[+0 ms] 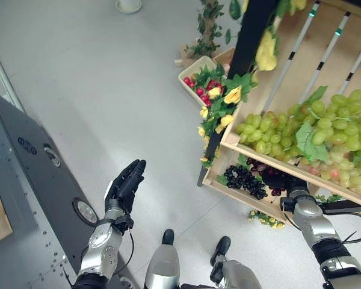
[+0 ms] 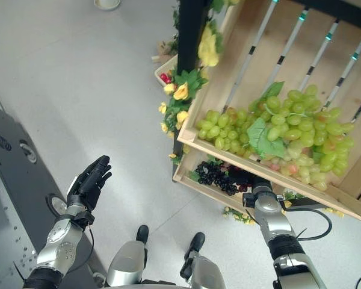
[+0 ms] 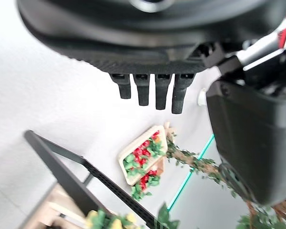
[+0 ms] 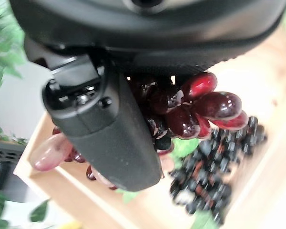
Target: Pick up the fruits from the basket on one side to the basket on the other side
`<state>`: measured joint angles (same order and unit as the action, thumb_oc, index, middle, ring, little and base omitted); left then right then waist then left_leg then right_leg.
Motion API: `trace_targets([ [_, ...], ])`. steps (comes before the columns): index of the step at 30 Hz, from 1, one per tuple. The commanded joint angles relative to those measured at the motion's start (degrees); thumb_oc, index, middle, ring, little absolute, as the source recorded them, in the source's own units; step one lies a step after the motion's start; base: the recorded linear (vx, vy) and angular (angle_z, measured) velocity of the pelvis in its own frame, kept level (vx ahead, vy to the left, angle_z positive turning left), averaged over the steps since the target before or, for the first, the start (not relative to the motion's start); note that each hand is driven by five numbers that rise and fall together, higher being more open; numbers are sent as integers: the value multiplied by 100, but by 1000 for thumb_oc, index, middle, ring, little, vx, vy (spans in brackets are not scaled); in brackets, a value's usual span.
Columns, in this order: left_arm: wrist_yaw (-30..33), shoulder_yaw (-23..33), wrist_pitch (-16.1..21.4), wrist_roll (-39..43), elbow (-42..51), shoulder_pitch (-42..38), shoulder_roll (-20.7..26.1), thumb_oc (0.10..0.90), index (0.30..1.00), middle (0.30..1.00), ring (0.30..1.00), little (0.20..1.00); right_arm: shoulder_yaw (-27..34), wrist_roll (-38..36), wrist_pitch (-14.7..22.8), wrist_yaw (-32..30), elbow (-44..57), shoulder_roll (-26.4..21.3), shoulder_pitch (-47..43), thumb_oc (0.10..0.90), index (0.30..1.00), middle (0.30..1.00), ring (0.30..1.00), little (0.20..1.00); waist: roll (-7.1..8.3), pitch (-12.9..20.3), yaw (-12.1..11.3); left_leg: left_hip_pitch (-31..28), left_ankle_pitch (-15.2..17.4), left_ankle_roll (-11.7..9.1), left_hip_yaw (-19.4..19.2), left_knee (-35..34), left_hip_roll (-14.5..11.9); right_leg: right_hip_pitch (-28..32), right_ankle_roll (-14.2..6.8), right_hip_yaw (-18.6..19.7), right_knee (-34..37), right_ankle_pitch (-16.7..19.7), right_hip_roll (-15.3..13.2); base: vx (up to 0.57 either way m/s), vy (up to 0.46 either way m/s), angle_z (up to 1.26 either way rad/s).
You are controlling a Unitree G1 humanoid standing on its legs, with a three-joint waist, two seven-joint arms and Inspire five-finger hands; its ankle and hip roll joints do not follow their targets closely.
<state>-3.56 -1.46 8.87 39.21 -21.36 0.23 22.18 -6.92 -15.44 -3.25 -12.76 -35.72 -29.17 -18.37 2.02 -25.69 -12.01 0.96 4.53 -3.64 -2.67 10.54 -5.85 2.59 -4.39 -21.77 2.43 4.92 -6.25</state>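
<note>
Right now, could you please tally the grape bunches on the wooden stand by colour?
Green grapes: 1 heap, upper crate
Black grapes: 1 bunch, lower tray
Dark red grapes: 1 bunch, at the right hand
Total: 3

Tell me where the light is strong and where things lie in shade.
Left eye view: the green grapes are brightly lit, and the dark grapes lie in shade under the upper crate. Right wrist view: the red grapes show bright glints beside the right hand.
</note>
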Motion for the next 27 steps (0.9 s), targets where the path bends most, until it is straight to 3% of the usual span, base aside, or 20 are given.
trace_targets([
  [1, -251, -151, 368, 211, 465, -19, 463, 800, 900, 900, 900, 900, -80, 938, 400, -838, 195, -820, -724, 400, 300, 300, 300, 300, 51, 413, -156, 777, 12, 62, 62, 626, 336, 33, -132, -156, -1341, -911, -195, -49, -78, 18],
  [6, -342, -297, 368, 265, 539, -89, 704, 800, 900, 900, 900, 900, -783, 2038, -395, -1332, -252, -1210, -1436, 400, 300, 300, 300, 300, 104, 302, -365, 1057, -11, 86, 63, 747, 336, 26, -128, -337, -1301, -907, -149, -78, -78, 8],
  [12, -329, -357, 382, 359, 616, -152, 866, 800, 900, 900, 900, 900, -1092, 1918, -778, -1304, -714, -1310, -1840, 400, 300, 300, 300, 300, 96, 206, -504, 1192, 121, 82, 68, 860, 318, -42, -150, -395, -1407, -1006, -115, -44, -36, 8],
  [16, -342, -343, 388, 386, 613, -190, 875, 800, 900, 900, 900, 900, -1143, 1573, -731, -1138, -960, -1220, -1850, 400, 300, 300, 300, 300, 100, 188, -522, 1212, 126, 108, 40, 845, 333, -83, -156, -419, -1424, -1012, -116, -20, 2, 0],
  [17, -339, -331, 384, 383, 612, -200, 871, 800, 900, 900, 900, 900, -1124, 1384, -732, -979, -1014, -1172, -1820, 584, 575, 575, 575, 575, 103, 185, -522, 1210, 131, 110, 34, 845, 338, -89, -156, -423, -1428, -1016, -116, -34, 13, 1],
  [18, -337, -323, 390, 393, 602, -218, 871, 800, 900, 900, 900, 900, -1108, 1231, -760, -818, -1074, -1118, -1802, 717, 775, 775, 775, 775, 100, 173, -523, 1221, 134, 109, 25, 855, 338, -98, -157, -428, -1437, -1018, -121, -42, 9, 0],
  [19, -306, -319, 373, 398, 585, -292, 864, 800, 900, 900, 900, 900, -1143, 1234, -792, -677, -1202, -1045, -1791, 800, 900, 900, 900, 900, 99, 141, -521, 1235, 133, 107, 9, 864, 327, -121, -159, -437, -1455, -1015, -128, -42, 3, -1],
  [27, -351, -398, 458, 468, 353, -544, 886, 800, 900, 900, 900, 900, -1262, 1009, -669, -537, -1748, -982, -2005, 800, 900, 900, 900, 900, 83, 46, -518, 1257, 141, 99, -39, 873, 324, -172, -154, -454, -1481, -1016, -118, -21, -4, 0],
])
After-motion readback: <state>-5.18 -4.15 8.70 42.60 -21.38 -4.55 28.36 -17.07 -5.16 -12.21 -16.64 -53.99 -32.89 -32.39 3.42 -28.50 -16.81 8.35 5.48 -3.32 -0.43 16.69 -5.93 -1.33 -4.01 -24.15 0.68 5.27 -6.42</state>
